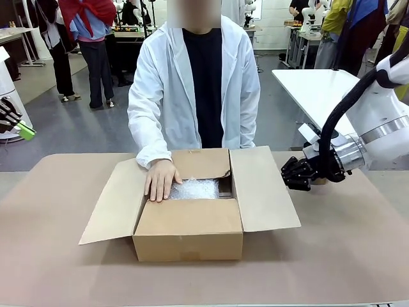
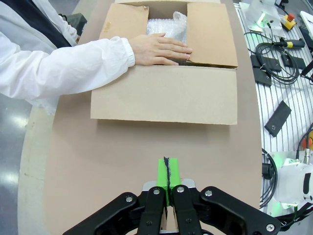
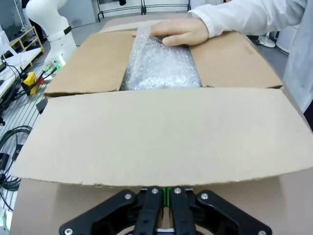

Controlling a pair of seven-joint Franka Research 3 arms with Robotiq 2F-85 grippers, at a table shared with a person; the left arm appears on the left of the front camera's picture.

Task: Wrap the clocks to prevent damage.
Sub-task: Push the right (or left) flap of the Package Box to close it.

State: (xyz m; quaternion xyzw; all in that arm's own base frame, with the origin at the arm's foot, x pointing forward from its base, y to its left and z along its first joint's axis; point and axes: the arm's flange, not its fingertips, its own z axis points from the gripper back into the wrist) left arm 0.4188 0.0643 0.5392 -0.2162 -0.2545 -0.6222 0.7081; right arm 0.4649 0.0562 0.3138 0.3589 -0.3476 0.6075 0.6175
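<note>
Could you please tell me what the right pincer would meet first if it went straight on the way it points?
Most likely the cardboard box's outspread flap just ahead of the right pincer, though its height over it is unclear.

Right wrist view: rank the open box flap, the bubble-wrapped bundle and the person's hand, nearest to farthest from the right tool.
1. Open cardboard flap, spread directly ahead of the shut right tool.
2. Bubble-wrapped bundle, in the middle, beyond that flap.
3. Person's hand, at the bundle's far end.
</note>
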